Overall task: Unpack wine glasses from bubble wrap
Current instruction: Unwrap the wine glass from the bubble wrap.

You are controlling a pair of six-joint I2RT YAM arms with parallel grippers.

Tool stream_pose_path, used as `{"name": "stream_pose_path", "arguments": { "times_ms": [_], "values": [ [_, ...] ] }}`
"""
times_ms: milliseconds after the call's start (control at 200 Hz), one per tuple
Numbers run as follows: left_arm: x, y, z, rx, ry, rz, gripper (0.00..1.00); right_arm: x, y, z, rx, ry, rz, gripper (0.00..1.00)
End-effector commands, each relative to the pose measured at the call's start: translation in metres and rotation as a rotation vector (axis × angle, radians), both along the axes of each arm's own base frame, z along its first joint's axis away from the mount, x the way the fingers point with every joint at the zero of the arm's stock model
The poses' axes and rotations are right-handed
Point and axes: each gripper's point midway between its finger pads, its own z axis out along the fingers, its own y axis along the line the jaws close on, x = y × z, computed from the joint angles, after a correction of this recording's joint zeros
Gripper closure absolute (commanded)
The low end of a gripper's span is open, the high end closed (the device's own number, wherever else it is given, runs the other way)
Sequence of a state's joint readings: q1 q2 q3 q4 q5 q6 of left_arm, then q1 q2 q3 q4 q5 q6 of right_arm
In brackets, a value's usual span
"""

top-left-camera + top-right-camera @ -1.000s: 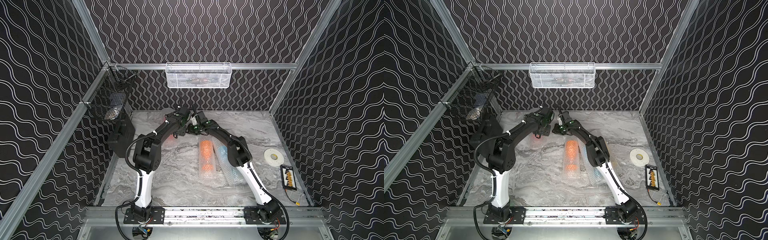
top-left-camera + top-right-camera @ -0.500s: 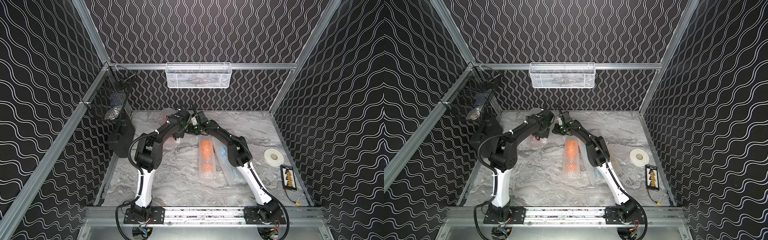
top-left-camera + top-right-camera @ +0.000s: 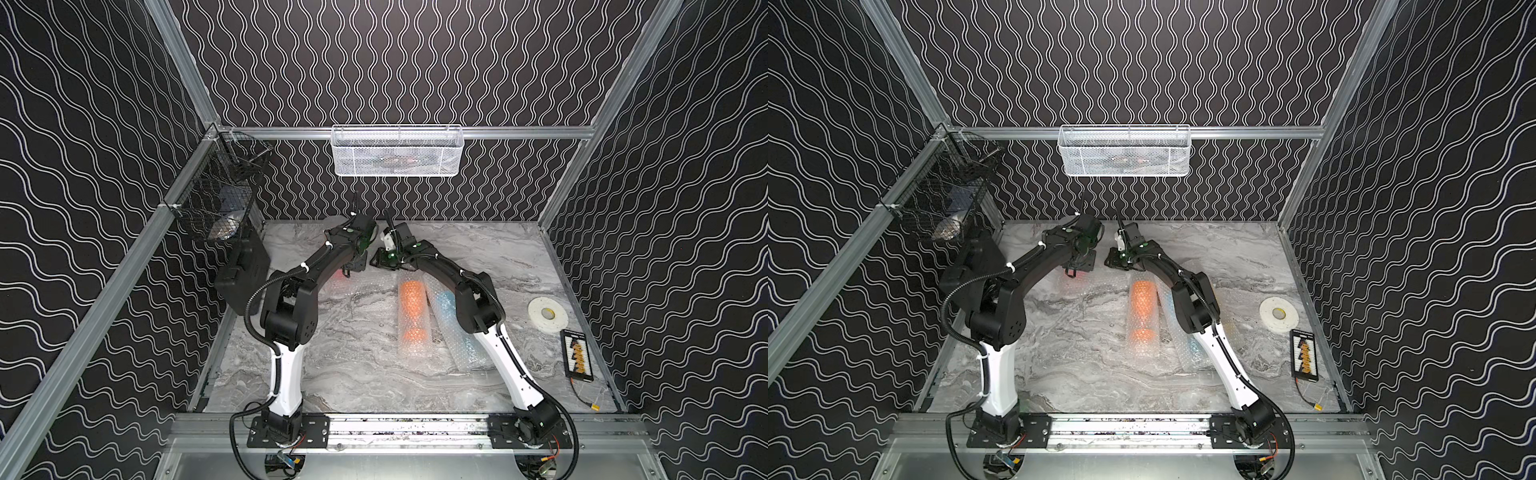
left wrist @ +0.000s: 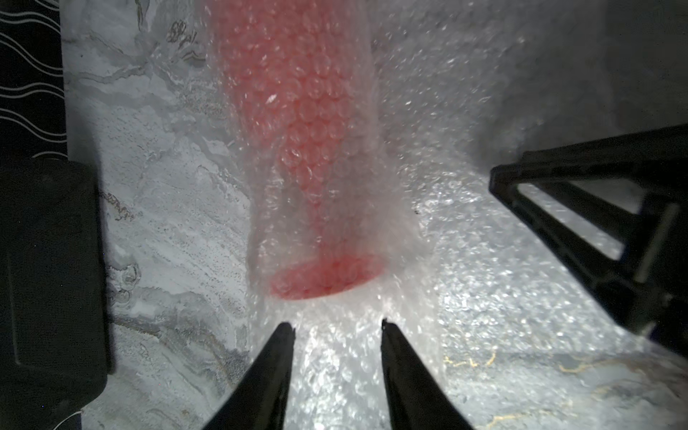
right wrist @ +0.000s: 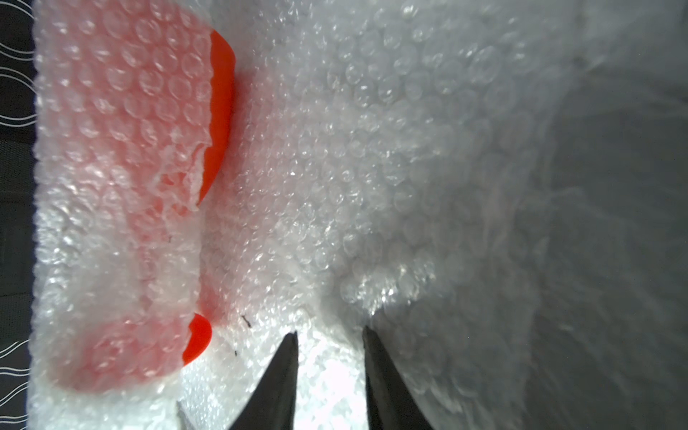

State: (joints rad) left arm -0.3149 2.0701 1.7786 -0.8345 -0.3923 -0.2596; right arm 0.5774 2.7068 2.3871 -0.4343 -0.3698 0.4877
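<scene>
At the very front, an aluminium rail (image 3: 415, 428) with both arm bases bolted on. Beyond that, grey marble tabletop (image 3: 357, 374).

Mid-table, two long rolls of bubble wrap side by side. First the orange goblet roll (image 3: 411, 316), bowl toward the back and foot toward the front, blurred through the plastic. Just to its right the blue goblet roll (image 3: 446, 303), partly hidden under the right arm's elbow. Off to the right, well apart from the rolls, a white tape roll (image 3: 548, 313) lying flat. Nearer the front, a black tray (image 3: 577, 353) of small orange pieces with a thin cable trailing.

Farther back, a bubble wrap sheet (image 4: 502, 279) spread nearly flat on the marble, hard to make out in both top views. On its left part, the red goblet (image 5: 219, 111) lying on its side under a loose layer of wrap. Bare red only at the bowl's rim and the foot's edge, in the right wrist view.

Over the sheet's far edge, both grippers facing each other, near but apart. For the left gripper (image 4: 337, 327): jaws parted roughly halfway, nothing clamped, tips down at the wrap just short of the goblet's foot. For the right gripper (image 5: 329, 333): jaws drawn in to a narrow gap, nothing pinched, tips down at the sheet beside the goblet.

Against the left wall, a black case (image 3: 245, 270), with a black wire basket (image 3: 216, 208) above. On the back wall, a white mesh basket (image 3: 397, 151) hung from a crossbar.
</scene>
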Motion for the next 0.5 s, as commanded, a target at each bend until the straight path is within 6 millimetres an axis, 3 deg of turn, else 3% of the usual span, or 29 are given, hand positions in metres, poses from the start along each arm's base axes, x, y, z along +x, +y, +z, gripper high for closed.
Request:
{"name": "stream_pose_path", "arguments": {
  "times_ms": [0,155,290,410,490],
  "values": [
    [0.006,-0.002,0.002,0.013,-0.002,-0.017,0.48,-0.005,-0.002,-0.004,-0.010,0.035,-0.005,0.68],
    [0.005,0.004,-0.015,0.094,0.083,-0.019,0.36,-0.006,-0.002,-0.004,-0.009,0.037,-0.004,0.68],
    [0.005,0.007,-0.025,0.155,0.110,-0.024,0.18,-0.006,-0.002,-0.005,-0.007,0.040,-0.003,0.68],
    [0.006,0.008,-0.027,0.170,0.111,-0.020,0.17,-0.006,-0.002,-0.006,-0.004,0.041,-0.001,0.68],
    [0.006,0.010,-0.027,0.183,0.105,-0.011,0.25,-0.006,-0.002,-0.004,-0.003,0.038,0.000,0.68]
  ]
}}
